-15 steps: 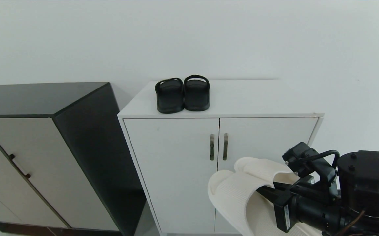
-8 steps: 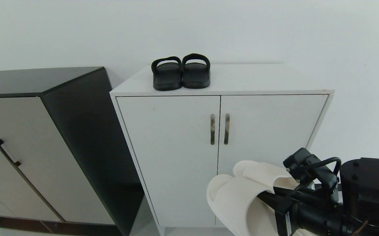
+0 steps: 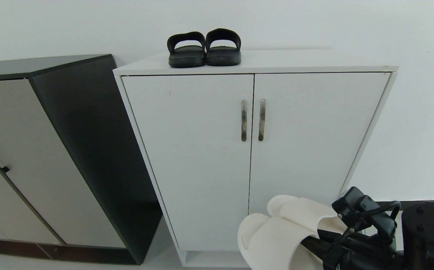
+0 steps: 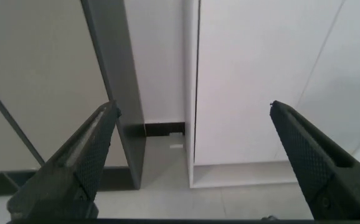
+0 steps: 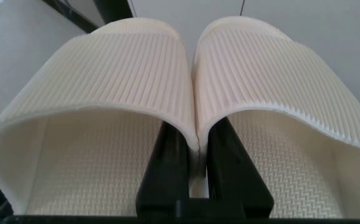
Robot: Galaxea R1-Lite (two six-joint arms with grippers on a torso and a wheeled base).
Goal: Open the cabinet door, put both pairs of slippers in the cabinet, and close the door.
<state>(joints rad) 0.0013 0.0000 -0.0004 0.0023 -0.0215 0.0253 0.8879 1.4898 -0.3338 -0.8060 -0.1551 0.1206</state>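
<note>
The white cabinet [image 3: 202,168] stands with both doors closed, its two metal handles [image 3: 252,120] side by side at the centre seam. A pair of black slippers [image 3: 204,48] rests on its top, towards the left. Low in front of the right door, my right gripper [image 3: 314,240] is shut on a pair of white ribbed slippers [image 3: 277,240]. The wrist view shows its fingers [image 5: 167,168] pinching the slippers' [image 5: 124,81] inner straps together. My left gripper [image 4: 194,109] is open and holds nothing, facing the white cabinet's lower left corner [image 4: 255,81].
A dark cabinet [image 3: 70,131] with pale doors stands close to the left of the white one, a narrow gap [image 4: 161,93] between them. Pale floor [image 4: 167,199] lies below. A white wall is behind.
The whole head picture has shifted: the camera has dropped, so the cabinet front now shows more squarely and higher. My right gripper still holds the white slippers.
</note>
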